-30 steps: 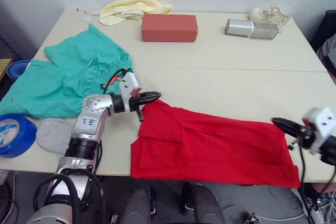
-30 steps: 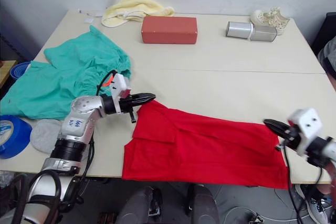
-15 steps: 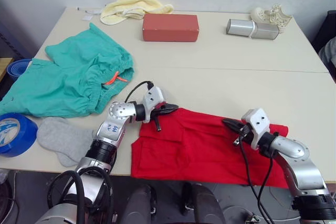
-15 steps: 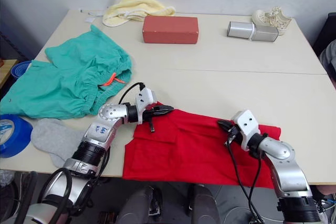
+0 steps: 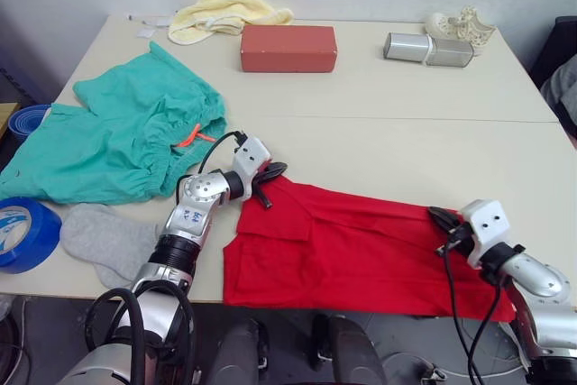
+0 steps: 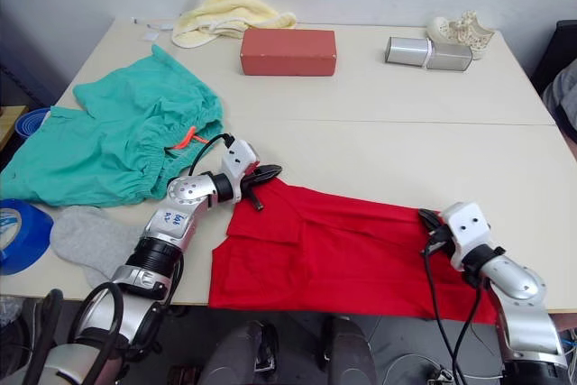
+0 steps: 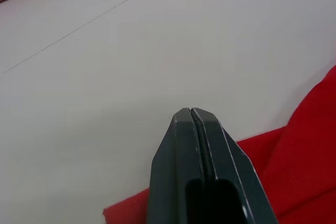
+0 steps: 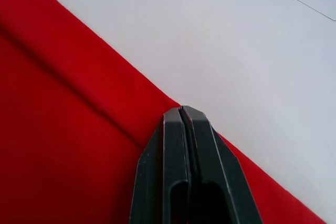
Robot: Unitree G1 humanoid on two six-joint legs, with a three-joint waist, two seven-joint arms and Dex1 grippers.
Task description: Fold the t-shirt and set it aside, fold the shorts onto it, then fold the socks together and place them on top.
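T-shirt fold, neither far corner pinched.
L gripper (image 5: 270, 171) resting shut on t-shirt (image 5: 361, 250) at its far edge; R gripper (image 5: 442, 219) likewise. Advise pinching the edge with both, then lifting evenly, keeping hem taut, edges aligned.

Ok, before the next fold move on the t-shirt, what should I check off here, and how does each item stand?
1. Left tool shut at the t-shirt far corner: ok.
2. Right tool shut at the shirt's far edge: ok.
3. Cloth actually pinched by either tool: no.
4. Shirt fully on the table: not ok, near hem overhangs.
5. Shorts lie apart from the shirt: ok.
6. Socks lie apart from the shirt: ok.
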